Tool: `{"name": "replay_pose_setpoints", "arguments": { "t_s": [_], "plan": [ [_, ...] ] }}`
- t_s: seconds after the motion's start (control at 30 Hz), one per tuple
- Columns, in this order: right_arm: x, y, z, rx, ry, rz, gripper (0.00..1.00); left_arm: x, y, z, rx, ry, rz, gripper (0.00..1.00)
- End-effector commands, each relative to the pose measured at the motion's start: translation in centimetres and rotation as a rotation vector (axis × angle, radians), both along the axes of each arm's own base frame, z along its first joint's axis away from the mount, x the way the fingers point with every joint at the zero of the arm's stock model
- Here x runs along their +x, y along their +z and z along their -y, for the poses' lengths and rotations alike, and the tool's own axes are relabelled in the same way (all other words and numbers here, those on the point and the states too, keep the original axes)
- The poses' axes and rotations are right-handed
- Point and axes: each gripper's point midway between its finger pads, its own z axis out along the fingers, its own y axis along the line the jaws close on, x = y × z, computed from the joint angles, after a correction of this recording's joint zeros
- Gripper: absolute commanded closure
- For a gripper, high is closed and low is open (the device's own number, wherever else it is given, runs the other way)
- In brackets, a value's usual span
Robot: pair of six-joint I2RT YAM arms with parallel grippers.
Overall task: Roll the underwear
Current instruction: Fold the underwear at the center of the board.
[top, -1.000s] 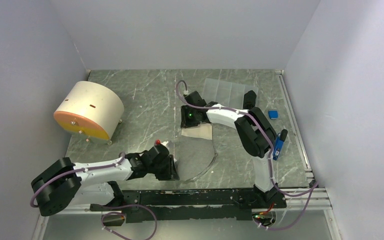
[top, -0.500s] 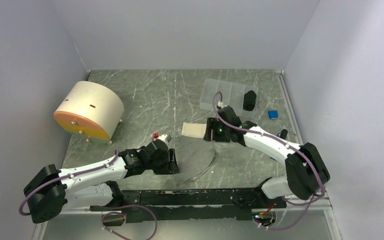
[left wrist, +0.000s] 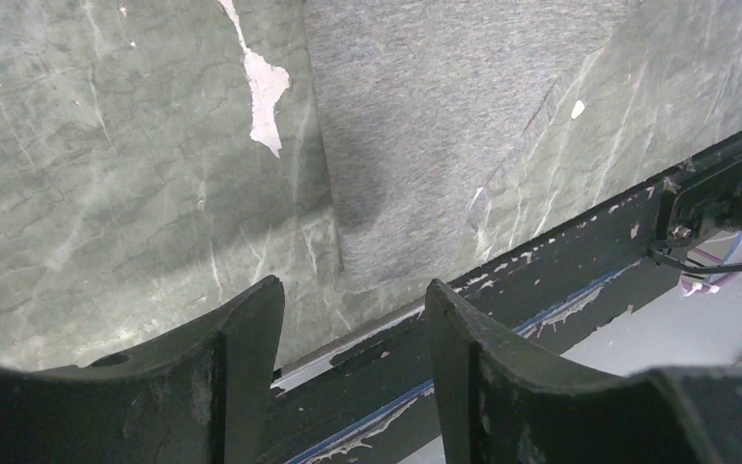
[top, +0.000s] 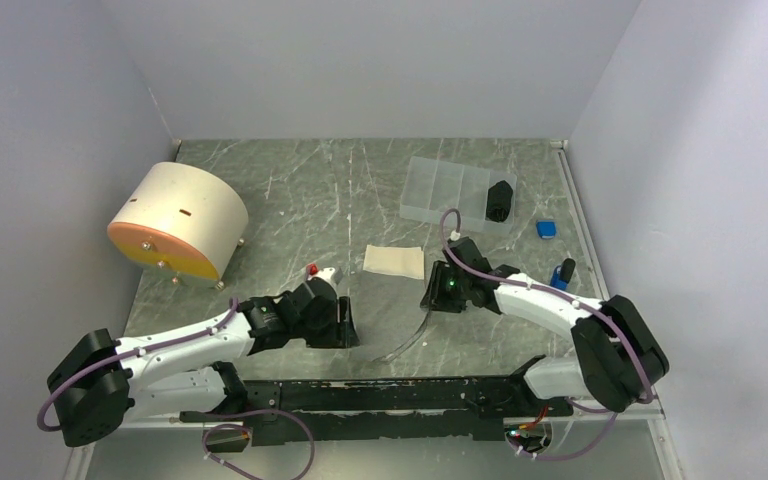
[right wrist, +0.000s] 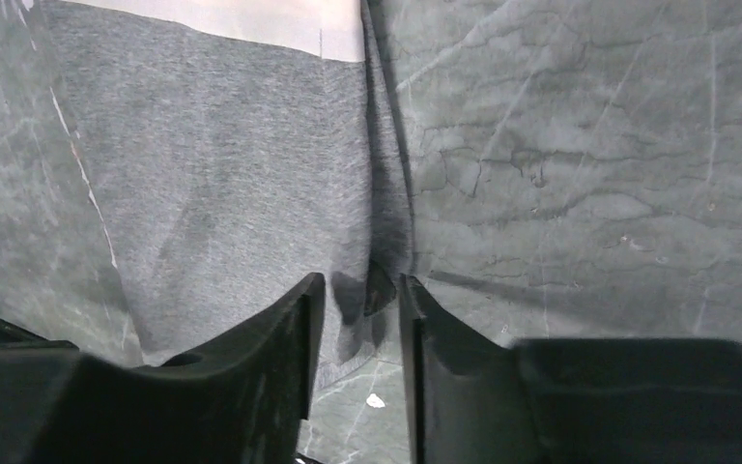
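left arm (top: 185,345), right arm (top: 545,303) — white links, blk joints, purple cables (top: 444,222); green LED (top: 450,284).

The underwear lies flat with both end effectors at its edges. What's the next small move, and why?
Probably close the right end effector on the underwear's raised right edge. Its fingers straddle that fold with a gap between them, so nothing is gripped yet. The left end effector is open by the near left corner.

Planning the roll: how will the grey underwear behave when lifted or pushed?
Probably floppy: the underwear lies flat as thin knit, one edge rucked up. Likely light, so pushing may bunch it rather than slide it. The pale waistband looks a bit firmer.
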Motion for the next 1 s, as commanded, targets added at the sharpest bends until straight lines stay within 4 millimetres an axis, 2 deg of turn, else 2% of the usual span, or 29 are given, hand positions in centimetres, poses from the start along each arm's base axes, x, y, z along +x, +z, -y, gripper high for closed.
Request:
{"name": "replay_pose_setpoints", "arguments": {
  "t_s": [0.0,0.2,0.3,0.37,0.43,0.5,0.7,0.9,0.97],
  "plan": [
    [0.5,-0.1,-0.3,0.025,-0.012,0.010,0.65,1.4,1.9,0.5,-0.018,0.022,0.070,0.39],
    [0.6,-0.2,0.1,-0.006,0.005,0.008,0.65,1.8,2.2,0.9,0.003,-0.001,0.076,0.39],
    [1.1,0.1,0.8,-0.047,-0.014,0.023,0.51,2.0,2.5,1.2,0.001,-0.001,0.081,0.39],
    [1.3,0.4,1.3,-0.052,-0.035,0.035,0.46,2.1,2.6,1.4,-0.009,0.001,0.085,0.38],
    [1.3,0.6,1.2,-0.025,-0.038,0.039,0.45,2.1,2.6,1.7,-0.017,-0.002,0.082,0.38],
    [1.0,0.4,0.7,0.020,-0.027,0.031,0.46,2.1,2.5,1.8,-0.007,-0.013,0.076,0.39],
    [0.7,0.2,-0.6,0.109,-0.013,0.013,0.68,2.5,2.9,2.1,-0.007,-0.013,0.084,0.39],
    [0.9,0.6,-0.6,0.118,-0.025,0.020,0.69,2.8,3.0,2.3,-0.003,-0.011,0.086,0.39],
    [0.9,0.7,-0.4,0.110,-0.031,0.020,0.64,2.8,3.1,2.2,-0.002,-0.008,0.088,0.39]
  ]
}}
